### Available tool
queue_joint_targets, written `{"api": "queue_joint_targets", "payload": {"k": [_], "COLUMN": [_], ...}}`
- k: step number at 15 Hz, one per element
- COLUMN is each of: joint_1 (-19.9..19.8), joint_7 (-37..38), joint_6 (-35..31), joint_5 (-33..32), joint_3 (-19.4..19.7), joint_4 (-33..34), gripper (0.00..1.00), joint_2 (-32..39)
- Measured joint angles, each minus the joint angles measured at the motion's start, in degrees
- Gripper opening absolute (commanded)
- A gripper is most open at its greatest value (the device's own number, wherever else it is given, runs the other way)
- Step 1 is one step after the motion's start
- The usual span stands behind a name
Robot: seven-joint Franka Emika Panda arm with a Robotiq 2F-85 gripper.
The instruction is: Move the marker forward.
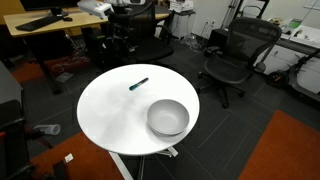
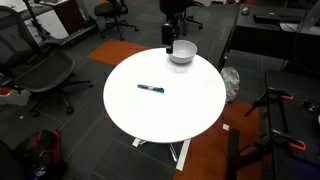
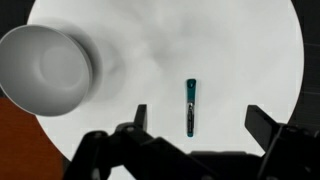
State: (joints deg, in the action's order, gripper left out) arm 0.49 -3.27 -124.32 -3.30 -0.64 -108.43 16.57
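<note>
The marker (image 1: 138, 83) is a slim dark teal stick lying flat on the round white table (image 1: 110, 115). It also shows in an exterior view (image 2: 150, 89) near the table's middle. In the wrist view the marker (image 3: 190, 107) lies lengthwise between my two dark fingers. My gripper (image 3: 200, 120) is open and empty, held above the table and apart from the marker. In an exterior view my gripper (image 2: 168, 42) hangs over the table's far edge beside the grey bowl (image 2: 181, 52).
The large round grey bowl (image 1: 168, 117) stands on the table near its edge, and at the left in the wrist view (image 3: 45, 68). Black office chairs (image 1: 235, 55) (image 2: 45, 75) and desks surround the table. Orange carpet (image 1: 290, 150) lies beside it.
</note>
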Motion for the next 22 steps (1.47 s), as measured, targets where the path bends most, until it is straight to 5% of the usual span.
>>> {"api": "queue_joint_targets", "payload": {"k": [7,13,22], "joint_1": [0.2,0.3,0.0], "joint_7": [0.1,0.1,0.1], "joint_6": [-0.8,-1.3,-14.6], "joint_5": [0.8,0.8,0.8], "joint_3": [-1.3,-1.4,-1.2], "joint_4": [8.0,8.9,8.1], "gripper": [1.00,1.00,1.00], "joint_2": [10.7,11.8,16.6]}}
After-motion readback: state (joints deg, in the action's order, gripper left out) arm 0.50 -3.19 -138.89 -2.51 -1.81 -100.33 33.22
